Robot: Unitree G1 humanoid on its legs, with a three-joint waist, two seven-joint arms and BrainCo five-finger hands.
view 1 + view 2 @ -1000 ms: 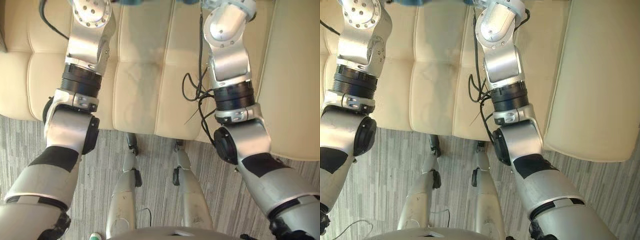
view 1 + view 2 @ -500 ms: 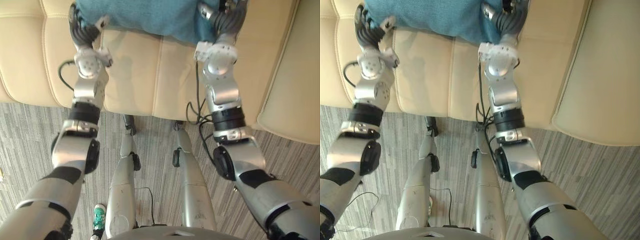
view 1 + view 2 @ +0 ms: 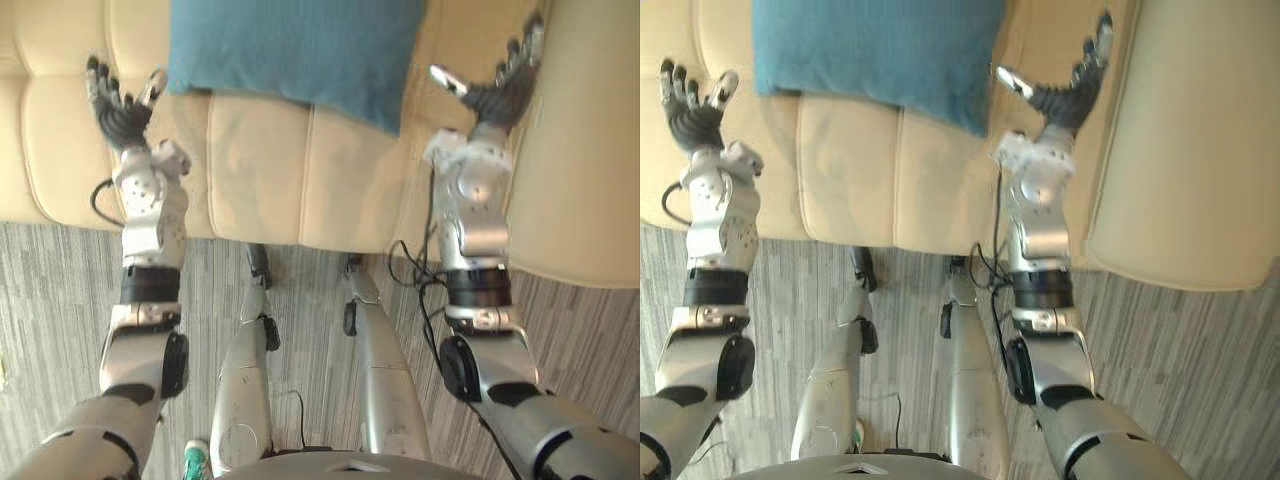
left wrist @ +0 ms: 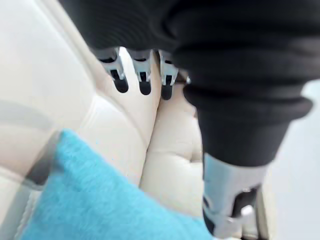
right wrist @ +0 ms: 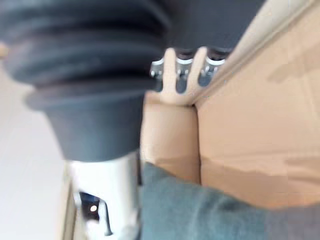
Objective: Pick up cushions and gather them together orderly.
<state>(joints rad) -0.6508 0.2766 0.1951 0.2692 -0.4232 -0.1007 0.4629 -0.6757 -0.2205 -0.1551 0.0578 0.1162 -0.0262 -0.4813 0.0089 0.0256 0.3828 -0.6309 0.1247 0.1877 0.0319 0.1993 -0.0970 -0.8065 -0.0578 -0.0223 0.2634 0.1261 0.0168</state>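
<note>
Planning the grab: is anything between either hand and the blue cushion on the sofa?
Nothing visible. The left hand and right hand are open on either side of the blue cushion, with just bare sofa between each hand and it.

bare sofa seat (image 3: pixel 260 165), blue cushion (image 3: pixel 300 45) ahead, sofa arm (image 3: pixel 590 150) right

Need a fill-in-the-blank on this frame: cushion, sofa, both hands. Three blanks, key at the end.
1. Open or shut: the left hand and the right hand are both ____.
2. The cushion lies ____ the two hands, touched by neither.
3. The cushion rests on the cream ____.
Missing words: open; between; sofa.
</note>
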